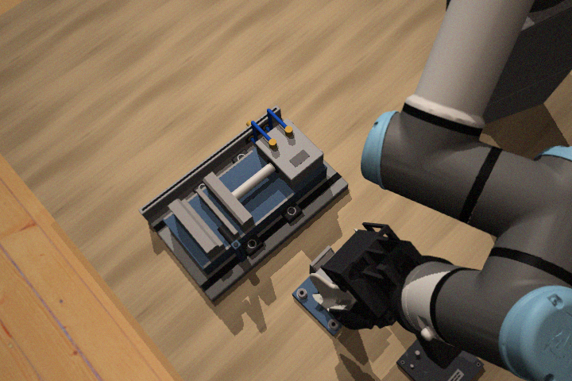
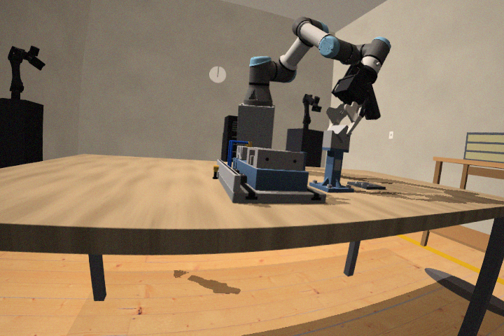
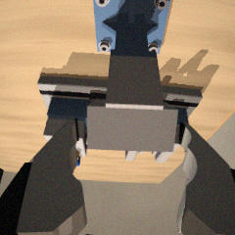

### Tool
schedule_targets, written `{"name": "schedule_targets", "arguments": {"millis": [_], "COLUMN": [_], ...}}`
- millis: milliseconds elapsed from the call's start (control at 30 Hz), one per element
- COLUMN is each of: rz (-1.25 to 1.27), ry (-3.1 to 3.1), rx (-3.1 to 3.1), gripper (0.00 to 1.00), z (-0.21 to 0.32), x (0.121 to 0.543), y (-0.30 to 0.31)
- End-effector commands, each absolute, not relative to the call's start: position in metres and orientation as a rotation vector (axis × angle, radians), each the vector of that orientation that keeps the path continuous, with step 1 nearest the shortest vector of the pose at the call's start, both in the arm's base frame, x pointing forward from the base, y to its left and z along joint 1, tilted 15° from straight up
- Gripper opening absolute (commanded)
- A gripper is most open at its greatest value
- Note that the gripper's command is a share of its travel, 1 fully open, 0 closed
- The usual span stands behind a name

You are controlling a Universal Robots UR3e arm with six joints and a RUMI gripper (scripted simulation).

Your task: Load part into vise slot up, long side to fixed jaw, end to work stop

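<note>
So the jaws (image 1: 328, 287) (image 2: 343, 123) (image 3: 131, 128) are partway open, clamped on nothing, one finger on each side of the one grey block (image 3: 132, 129). Slim gap at both block ends in the wrist view. The block looks to be up on the blue stand (image 1: 314, 306) (image 2: 333, 168) (image 3: 104, 25); how it's seated, can't tell. One stand, four bolts at its foot. Near it, one vise (image 1: 227, 198) (image 2: 282, 180), two upright plates with open room between, two blue hoses. One dark plate (image 1: 435, 366) (image 2: 365, 185) on the worktop (image 1: 160, 80) (image 2: 141, 190), well short of the front edge.
</note>
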State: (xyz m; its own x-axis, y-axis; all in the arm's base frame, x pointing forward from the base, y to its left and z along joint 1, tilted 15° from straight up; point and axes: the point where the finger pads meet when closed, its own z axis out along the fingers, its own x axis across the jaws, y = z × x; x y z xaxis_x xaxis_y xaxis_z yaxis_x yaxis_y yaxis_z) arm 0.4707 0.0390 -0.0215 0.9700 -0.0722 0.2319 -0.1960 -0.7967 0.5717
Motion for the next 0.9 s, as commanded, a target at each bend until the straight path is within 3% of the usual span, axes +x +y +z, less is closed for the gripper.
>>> {"name": "schedule_targets", "arguments": {"millis": [0,867], "rz": [0.253,0.234], "ry": [-0.196,-0.205], "rx": [2.446,2.318], "gripper": [0.51,0.51], "z": [-0.0207,-0.0214], "x": [0.4714,0.4717], "y": [0.0395,0.0403]}}
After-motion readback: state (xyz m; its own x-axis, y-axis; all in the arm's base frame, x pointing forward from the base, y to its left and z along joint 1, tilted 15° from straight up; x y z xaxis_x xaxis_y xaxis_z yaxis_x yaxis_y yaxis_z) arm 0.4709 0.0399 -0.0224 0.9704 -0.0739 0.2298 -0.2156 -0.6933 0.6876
